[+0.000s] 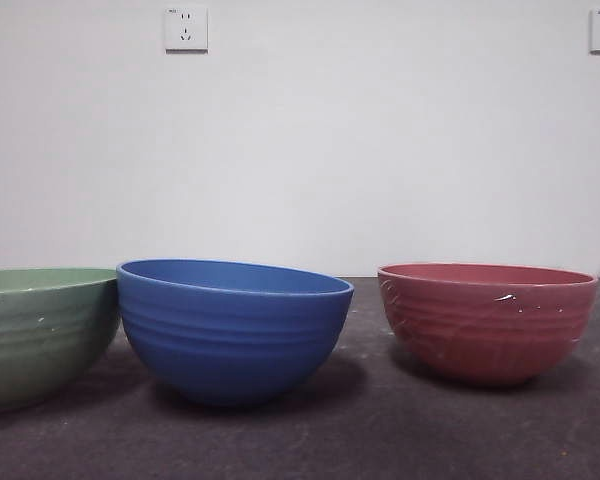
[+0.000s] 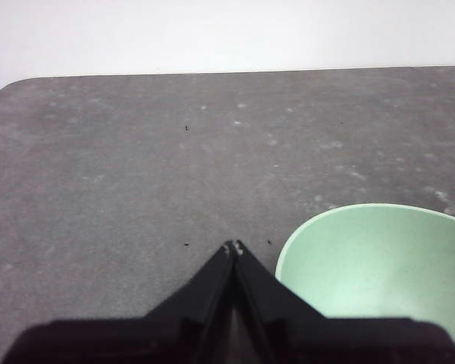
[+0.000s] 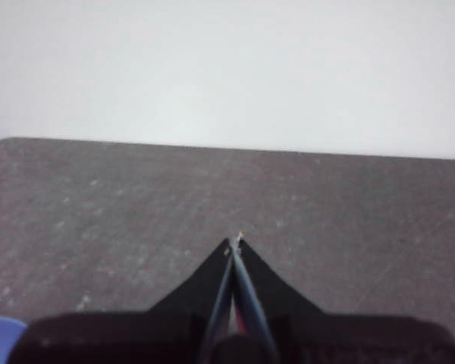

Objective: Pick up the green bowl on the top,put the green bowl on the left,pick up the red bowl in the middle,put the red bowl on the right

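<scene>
Stretching wide, a dark grey table (image 1: 380, 440) holds three separate upright bowls: the green bowl (image 1: 40, 330) at left, a blue bowl (image 1: 230, 330) in the middle, the red bowl (image 1: 485, 320) at right. The left gripper (image 2: 233, 246), jaws closed and empty, hovers beside the green bowl. The right gripper (image 3: 235, 241) is likewise closed and empty.

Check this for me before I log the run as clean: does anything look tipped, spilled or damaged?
One oddity: the blue bowl in the middle sits tilted, its rim higher on the left. The green bowl and the red bowl stand level on the table, all apart. No spill or breakage shows. Both hands are shut and empty.
</scene>
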`<move>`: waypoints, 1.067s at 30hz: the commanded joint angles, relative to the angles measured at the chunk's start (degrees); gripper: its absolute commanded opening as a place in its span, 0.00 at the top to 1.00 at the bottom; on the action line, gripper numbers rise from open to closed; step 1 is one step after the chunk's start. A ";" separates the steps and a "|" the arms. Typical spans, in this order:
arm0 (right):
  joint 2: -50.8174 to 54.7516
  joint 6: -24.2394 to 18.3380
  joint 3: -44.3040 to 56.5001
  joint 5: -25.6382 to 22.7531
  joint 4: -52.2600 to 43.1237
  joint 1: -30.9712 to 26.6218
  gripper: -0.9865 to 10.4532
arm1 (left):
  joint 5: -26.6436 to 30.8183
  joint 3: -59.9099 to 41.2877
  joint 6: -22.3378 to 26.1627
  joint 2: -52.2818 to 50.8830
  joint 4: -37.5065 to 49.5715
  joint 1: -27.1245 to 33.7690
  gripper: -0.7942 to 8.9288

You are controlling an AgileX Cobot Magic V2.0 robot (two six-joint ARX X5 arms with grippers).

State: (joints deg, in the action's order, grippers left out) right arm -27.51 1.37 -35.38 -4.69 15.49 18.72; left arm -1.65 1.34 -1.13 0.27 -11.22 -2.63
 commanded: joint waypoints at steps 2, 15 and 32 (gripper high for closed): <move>0.13 0.68 0.22 -0.13 1.33 0.00 0.91 | 0.07 -0.94 -0.39 -0.13 0.13 0.20 0.92; 0.15 0.68 0.22 -0.15 8.37 0.00 0.91 | 0.09 -0.94 -0.39 -0.13 0.11 0.20 0.92; 13.49 -7.37 11.93 4.50 2.95 -6.14 0.91 | 0.07 -0.94 -0.39 -0.13 0.13 0.20 0.92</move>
State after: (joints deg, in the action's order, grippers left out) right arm -14.68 -4.84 -26.89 -1.23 19.88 13.45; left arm -1.65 1.34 -1.13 0.27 -11.22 -2.63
